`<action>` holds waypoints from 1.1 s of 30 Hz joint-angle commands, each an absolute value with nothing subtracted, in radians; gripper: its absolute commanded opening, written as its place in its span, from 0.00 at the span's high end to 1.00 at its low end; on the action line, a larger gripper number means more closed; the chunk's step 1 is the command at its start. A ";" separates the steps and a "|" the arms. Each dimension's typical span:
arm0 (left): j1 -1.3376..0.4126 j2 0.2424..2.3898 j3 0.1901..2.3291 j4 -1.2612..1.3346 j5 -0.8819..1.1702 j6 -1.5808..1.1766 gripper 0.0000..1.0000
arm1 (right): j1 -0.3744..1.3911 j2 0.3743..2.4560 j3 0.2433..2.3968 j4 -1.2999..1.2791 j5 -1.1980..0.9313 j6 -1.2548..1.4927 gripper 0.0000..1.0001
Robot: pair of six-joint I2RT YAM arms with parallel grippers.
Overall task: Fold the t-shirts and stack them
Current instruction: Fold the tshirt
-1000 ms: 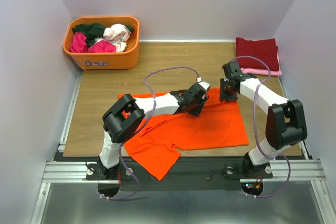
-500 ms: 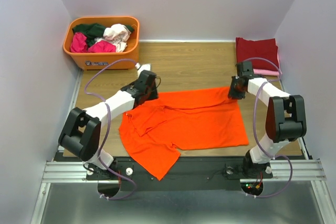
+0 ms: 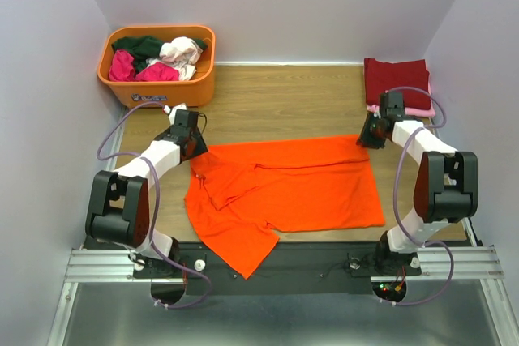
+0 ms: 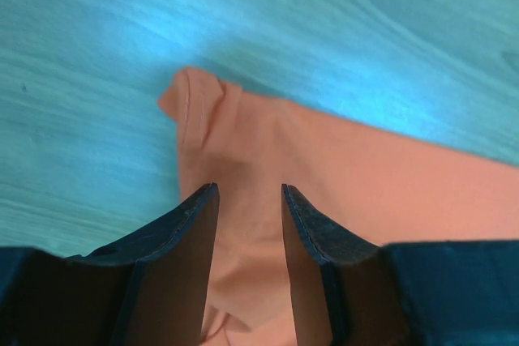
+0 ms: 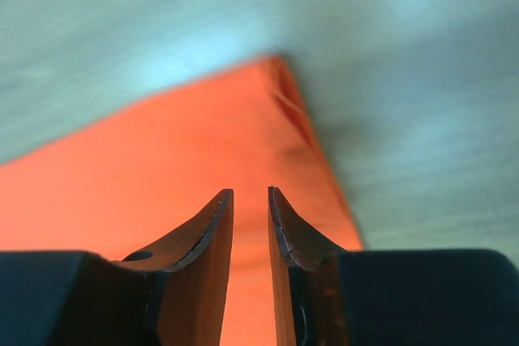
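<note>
Wooden table [image 3: 276, 103], orange shirt [image 3: 316, 188] spread at centre, bunched toward 7 o'clock. Looks like flattening; next, tug that side smooth. Left claw [image 4: 247, 192] half-open over the 10 o'clock corner, gripping nothing seen; right claw [image 5: 250, 194] narrowly parted at 2 o'clock, cannot tell whether pinching cloth.

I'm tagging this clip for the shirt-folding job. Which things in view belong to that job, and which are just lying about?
Part of the job:
- orange t-shirt, spread out in the middle
- dark red t-shirt, folded, on a pink t-shirt, far right
- crumpled shirts in the orange tub

Just there:
- the orange tub itself
- wooden table
- metal rail
</note>
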State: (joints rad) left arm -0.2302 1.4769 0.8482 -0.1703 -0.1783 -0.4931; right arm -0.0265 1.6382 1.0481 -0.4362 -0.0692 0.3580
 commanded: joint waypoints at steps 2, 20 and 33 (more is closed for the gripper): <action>-0.209 1.520 0.931 -0.141 -0.164 -0.451 0.53 | -0.029 1.684 1.173 -0.361 -0.178 0.354 0.71; -0.055 1.669 0.933 -0.120 -0.146 -0.449 0.56 | -0.107 1.885 1.187 -0.301 -0.127 0.403 0.72; -0.089 1.511 1.031 -0.155 -0.063 -0.416 0.48 | -0.101 1.755 1.226 -0.327 -0.207 0.361 0.71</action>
